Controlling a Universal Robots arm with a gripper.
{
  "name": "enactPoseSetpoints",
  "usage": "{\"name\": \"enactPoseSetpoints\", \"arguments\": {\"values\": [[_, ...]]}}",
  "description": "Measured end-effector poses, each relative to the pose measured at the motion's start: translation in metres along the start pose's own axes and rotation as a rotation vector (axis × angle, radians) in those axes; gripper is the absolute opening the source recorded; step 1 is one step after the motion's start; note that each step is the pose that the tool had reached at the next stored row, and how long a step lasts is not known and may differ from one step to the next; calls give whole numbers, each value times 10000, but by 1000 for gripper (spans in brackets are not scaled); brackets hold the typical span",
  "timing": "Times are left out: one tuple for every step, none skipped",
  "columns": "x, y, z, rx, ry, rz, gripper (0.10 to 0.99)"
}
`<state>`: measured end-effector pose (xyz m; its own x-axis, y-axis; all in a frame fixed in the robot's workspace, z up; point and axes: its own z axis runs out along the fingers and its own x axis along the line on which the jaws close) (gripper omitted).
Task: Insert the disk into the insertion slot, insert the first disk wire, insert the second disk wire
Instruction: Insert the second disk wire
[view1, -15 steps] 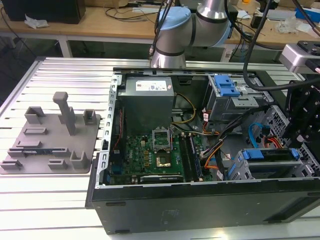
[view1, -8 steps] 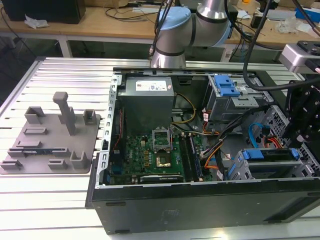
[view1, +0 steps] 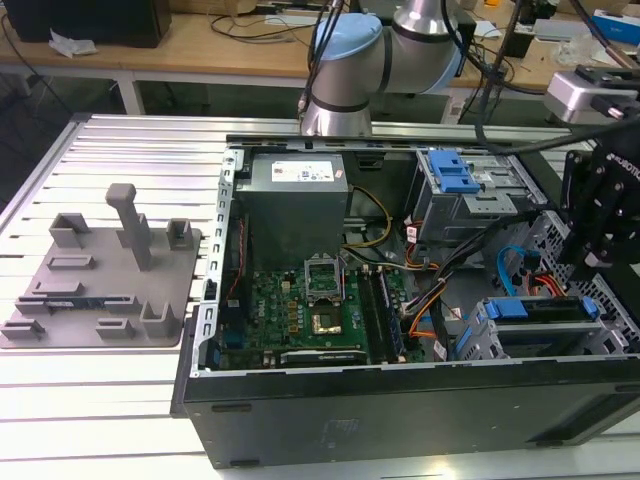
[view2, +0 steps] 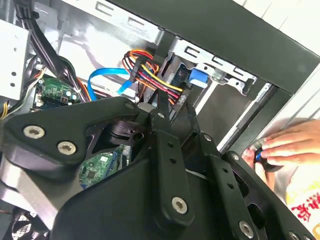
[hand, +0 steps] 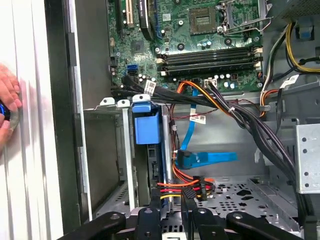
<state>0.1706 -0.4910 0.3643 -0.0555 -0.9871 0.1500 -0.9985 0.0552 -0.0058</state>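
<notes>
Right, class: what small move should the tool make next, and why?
Probably ease the tool a little toward the disk. The disk already sits in the insertion slot, the tool is at the black plug of the orange-and-black wire bundle, and the light-blue cable curls nearby.

The bench around the computer case is pale ribbed metal with a soft sheen. The case's outer wall is dark and matt. Beside the case lies a fixture plate of dull grey plastic. Inside the case, the insertion slot is bare grey sheet metal and the disk shows smooth bright-blue plastic. The second disk wire is slick light-blue, and the first disk wire has glossy coloured insulation. The hand is matt black with bright screw heads.
</notes>
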Motion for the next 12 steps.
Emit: {"name": "enactPoseSetpoints", "arguments": {"values": [[-27,1,-5,3,82,0,306],[-80,4,-12,10,251,-1,306],[-151,9,-24,22,569,-1,306],[-226,19,-35,34,794,3,306],[-308,61,-48,39,905,1,306],[-313,89,-47,41,940,-1,306],[-312,115,-45,43,959,0,306],[-310,163,-43,45,992,1,306],[-308,194,-43,47,1047,2,306],[-309,207,-44,54,1176,2,306],[-311,211,-44,62,1299,3,306],[-312,216,-44,68,1405,2,306]]}}
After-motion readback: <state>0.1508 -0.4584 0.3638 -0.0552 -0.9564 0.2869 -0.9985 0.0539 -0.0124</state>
